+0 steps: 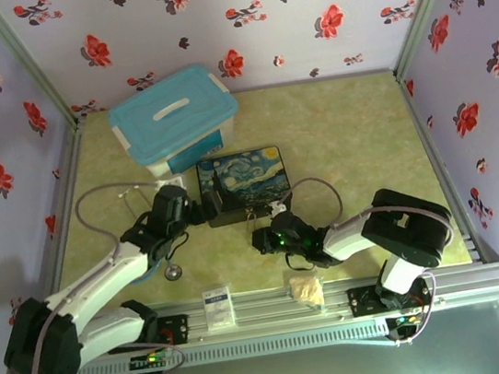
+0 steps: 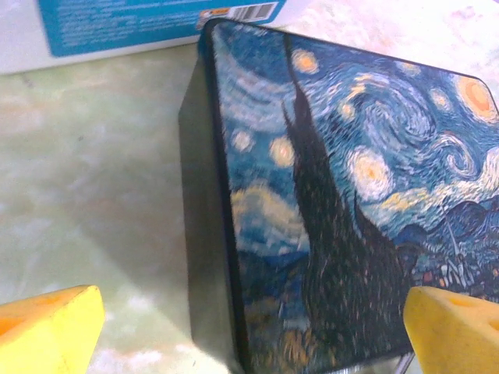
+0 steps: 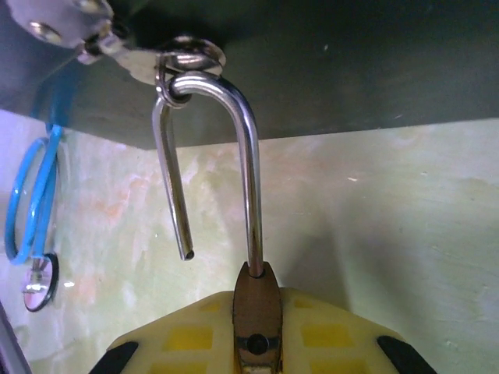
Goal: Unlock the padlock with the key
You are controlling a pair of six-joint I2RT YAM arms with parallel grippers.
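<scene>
Bin (image 1: 175, 123) behind painted box (image 1: 242, 183); padlock (image 3: 254, 300) hangs at box front.

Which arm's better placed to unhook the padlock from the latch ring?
Right. The right gripper holds the padlock, its open shackle hooked through the ring; the left gripper stands open at the painted box.

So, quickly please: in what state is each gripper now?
Left gripper: open, holding nothing.
Right gripper: closed on the padlock.

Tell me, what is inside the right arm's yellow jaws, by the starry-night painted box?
A tiny brass padlock, most of its body covered by the right gripper. Its thin silver shackle sticks out, open, hooked through a metal ring at the starry-night painted box.
</scene>
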